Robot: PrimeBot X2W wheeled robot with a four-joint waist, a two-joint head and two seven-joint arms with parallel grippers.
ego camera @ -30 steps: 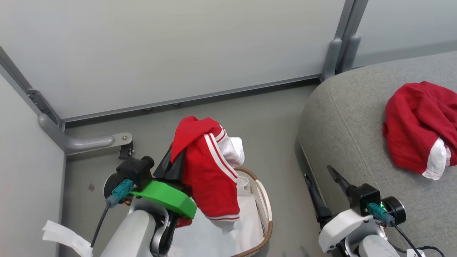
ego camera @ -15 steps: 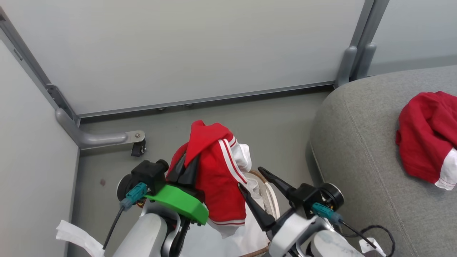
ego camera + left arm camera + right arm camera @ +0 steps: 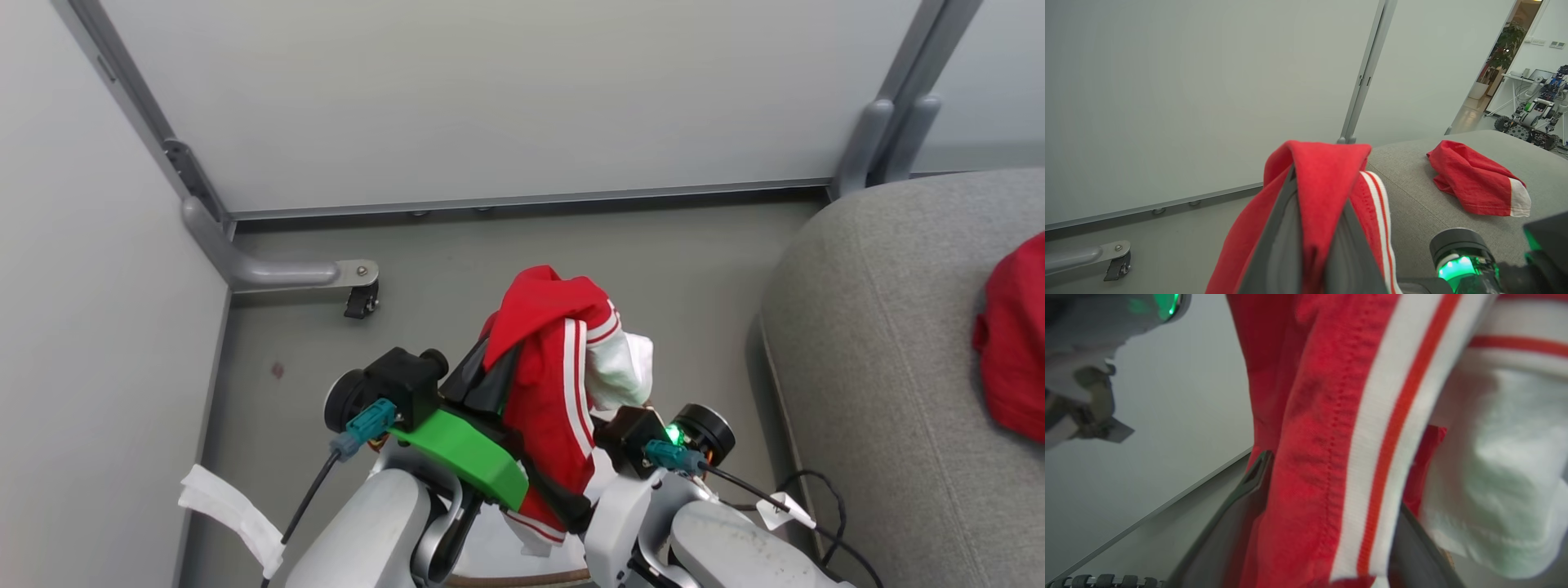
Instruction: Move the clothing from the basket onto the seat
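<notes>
My left gripper point(image 3: 494, 367) is shut on a red garment point(image 3: 555, 359) with white stripes and a white part, held up above the floor. In the left wrist view its fingers point(image 3: 1282, 228) pinch a fold of that garment point(image 3: 1327, 171). My right gripper point(image 3: 563, 478) stands open, one finger on each side of the hanging cloth point(image 3: 1323, 457). The basket is almost hidden under my arms; a bit of brown rim point(image 3: 531, 581) shows at the bottom edge. The grey seat point(image 3: 882, 367) lies to the right, with another red garment point(image 3: 1012, 359) lying on it.
Pale partition walls close off the back and left. A metal partition foot with a caster point(image 3: 359, 300) stands on the grey floor at the left. A white strip point(image 3: 233, 510) hangs by my left arm. A cable point(image 3: 804, 490) trails beside my right wrist.
The camera has turned, shifting the scene rightward. My right gripper swung from beside the seat over to the hanging garment, its fingers now either side of it. The left still holds the garment.
</notes>
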